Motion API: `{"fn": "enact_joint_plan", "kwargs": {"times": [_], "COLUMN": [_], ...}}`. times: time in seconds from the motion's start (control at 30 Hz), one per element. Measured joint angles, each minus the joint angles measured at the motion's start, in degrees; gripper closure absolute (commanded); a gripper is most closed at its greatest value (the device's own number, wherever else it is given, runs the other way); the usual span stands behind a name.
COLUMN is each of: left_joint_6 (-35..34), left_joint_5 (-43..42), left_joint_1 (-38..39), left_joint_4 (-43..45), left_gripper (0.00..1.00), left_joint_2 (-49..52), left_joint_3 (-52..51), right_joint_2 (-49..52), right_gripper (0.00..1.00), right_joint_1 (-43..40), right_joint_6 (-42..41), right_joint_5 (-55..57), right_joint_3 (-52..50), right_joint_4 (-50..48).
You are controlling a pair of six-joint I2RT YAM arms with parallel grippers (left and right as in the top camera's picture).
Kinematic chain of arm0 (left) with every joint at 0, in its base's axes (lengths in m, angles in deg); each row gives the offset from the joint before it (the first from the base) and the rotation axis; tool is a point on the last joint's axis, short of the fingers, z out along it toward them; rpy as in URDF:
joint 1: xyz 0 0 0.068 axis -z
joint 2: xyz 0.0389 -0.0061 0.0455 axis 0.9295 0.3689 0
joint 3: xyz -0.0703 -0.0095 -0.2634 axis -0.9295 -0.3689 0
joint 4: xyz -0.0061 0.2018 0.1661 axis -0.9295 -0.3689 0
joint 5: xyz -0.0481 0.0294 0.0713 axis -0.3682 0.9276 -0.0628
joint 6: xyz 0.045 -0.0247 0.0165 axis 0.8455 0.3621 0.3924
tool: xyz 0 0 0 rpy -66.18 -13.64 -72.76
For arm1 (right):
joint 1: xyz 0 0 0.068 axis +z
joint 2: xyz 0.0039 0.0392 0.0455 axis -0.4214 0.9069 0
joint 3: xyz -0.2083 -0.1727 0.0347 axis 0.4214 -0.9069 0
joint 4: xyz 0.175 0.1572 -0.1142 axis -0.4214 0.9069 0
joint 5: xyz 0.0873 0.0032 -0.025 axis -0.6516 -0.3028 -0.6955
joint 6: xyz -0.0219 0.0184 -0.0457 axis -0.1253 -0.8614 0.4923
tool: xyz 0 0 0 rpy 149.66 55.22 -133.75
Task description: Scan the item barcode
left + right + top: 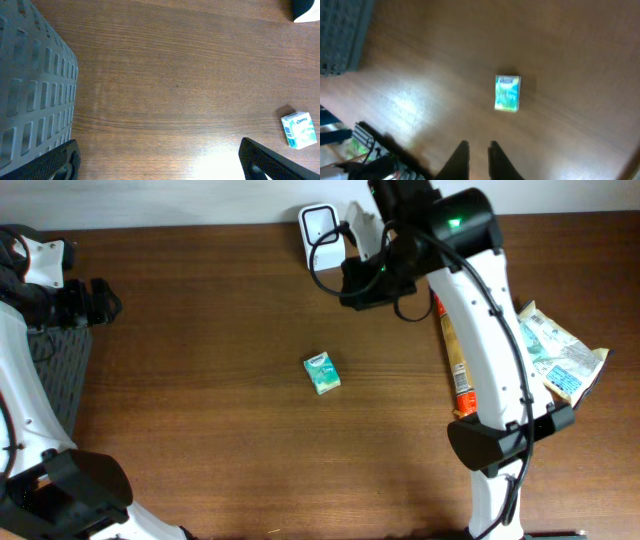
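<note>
Here's the right claw (479,147), up over the tabletop (200,410), fingers drawn narrow with only a slim gap between them and nothing in that gap. Out ahead of it, well apart, there's the item: a small green-and-white tissue pack (322,373), lying flat on the bare wood with nothing touching it. From overhead, the right arm (490,340) reaches across toward the back edge. Its claw end hangs just beside the white scanner (320,225), and the pack lies on the near side, apart from both. Now the left claw (159,145): jaws spread wide and empty, one finger at each lower corner of its own view. The pack sits far off to that claw's right, close to the edge of the view, while the grey basket (30,85) fills the space to its left. On the same side of the right arm as the pack, a long orange snack packet (457,360) shows, and on the far side a pale crinkled bag (565,355) lies on the tabletop, the arm crossing over the packet
</note>
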Motion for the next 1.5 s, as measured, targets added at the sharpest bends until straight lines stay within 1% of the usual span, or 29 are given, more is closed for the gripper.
{"fn": "enact_joint_plan", "kwargs": {"times": [0.03,0.07,0.1,0.23,0.27,0.37,0.5,0.6,0.67,0.83,0.9,1.03,1.13,1.17,1.3,1.5], "left_joint_6": [0.0,0.0,0.0,0.0,0.0,0.0,0.0,0.0,0.0,0.0,0.0,0.0,0.0,0.0,0.0,0.0], "left_joint_5": [0.02,0.02,0.0,0.02,0.02,0.0,0.0,0.0,0.02,0.02,0.02,0.02,0.02,0.02,0.0,0.02], "left_joint_1": [0.02,0.02,0.0,0.02,0.02,0.02,0.02,0.02,0.0,0.02,0.0,0.0,0.02,0.02,0.02,0.02], "left_joint_4": [0.0,0.0,0.02,0.02,0.04,0.0,0.0,0.02,0.02,0.02,0.02,0.02,0.04,0.07,0.04,0.04], "left_gripper": [0.01,0.01,0.01,0.01,0.01,0.01,0.01,0.01,0.01,0.01,0.01,0.01,0.01,0.01,0.01,0.01], "left_joint_2": [0.0,0.0,0.0,0.02,0.0,0.02,0.02,0.02,0.02,0.02,0.02,0.02,0.02,0.02,0.02,0.02], "left_joint_3": [0.0,0.0,0.0,0.0,0.0,0.0,0.0,0.0,0.0,0.0,0.0,0.0,0.0,0.0,0.0,0.0], "right_joint_2": [0.0,0.11,0.22,0.02,0.2,0.61,0.63,0.63,0.63,0.63,0.63,0.63,0.63,0.63,0.63,0.63], "right_gripper": [0.54,0.48,0.45,0.43,0.43,0.36,0.36,0.36,0.32,0.29,0.3,0.3,0.31,0.34,0.38,0.39], "right_joint_1": [0.0,-0.07,-0.09,-0.26,-0.31,-0.35,-0.79,-1.92,-2.91,-3.58,-3.58,-3.58,-3.58,-3.58,-3.58,-3.58], "right_joint_6": [-0.46,-1.66,-2.14,-4.92,-5.84,-7.13,-8.79,-9.55,-9.75,-9.31,-8.68,-8.04,-8.04,-7.93,-7.85,-7.93], "right_joint_5": [0.55,1.49,1.81,2.69,2.75,2.78,2.73,2.38,2.25,0.33,-0.92,-2.67,-4.42,-5.07,-7.17,-8.26], "right_joint_3": [-2.32,-6.84,-9.16,-23.21,-28.06,-35.1,-42.47,-45.66,-47.12,-50.82,-51.91,-53.48,-55.93,-56.92,-60.41,-60.65], "right_joint_4": [-0.2,-0.87,-2.16,-10.78,-15.23,-20.98,-25.18,-26.18,-26.95,-29.75,-30.51,-31.95,-34.73,-35.85,-39.45,-41.57]}}
